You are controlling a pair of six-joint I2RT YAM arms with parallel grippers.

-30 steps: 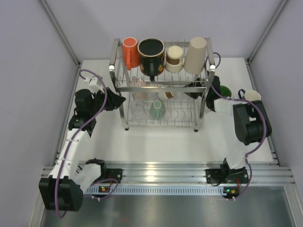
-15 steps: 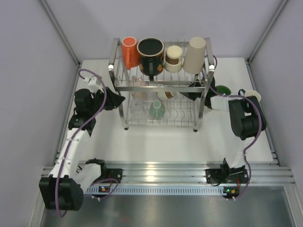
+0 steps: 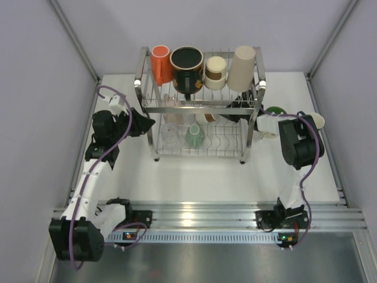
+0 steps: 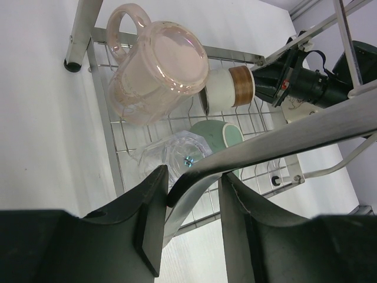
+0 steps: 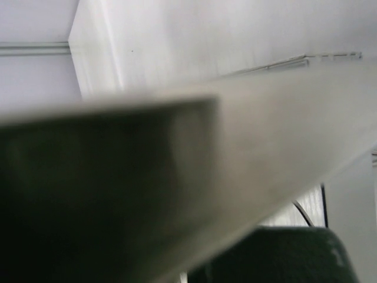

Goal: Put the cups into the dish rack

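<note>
The right pincer (image 3: 243, 107), clenched with nothing in it, is still in the dish rack (image 3: 200, 154)'s lower tier beside a brown-banded cup (image 4: 227, 88), leaving the green cup on the surface unloaded, while the left pincer (image 4: 191, 180) grasps a rack rail.

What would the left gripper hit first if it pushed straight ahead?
Probably the chrome wire dish rack's steel bar that sits between the left gripper's jaws; beyond it, the clear faceted glass cup. Depth is unclear.
</note>
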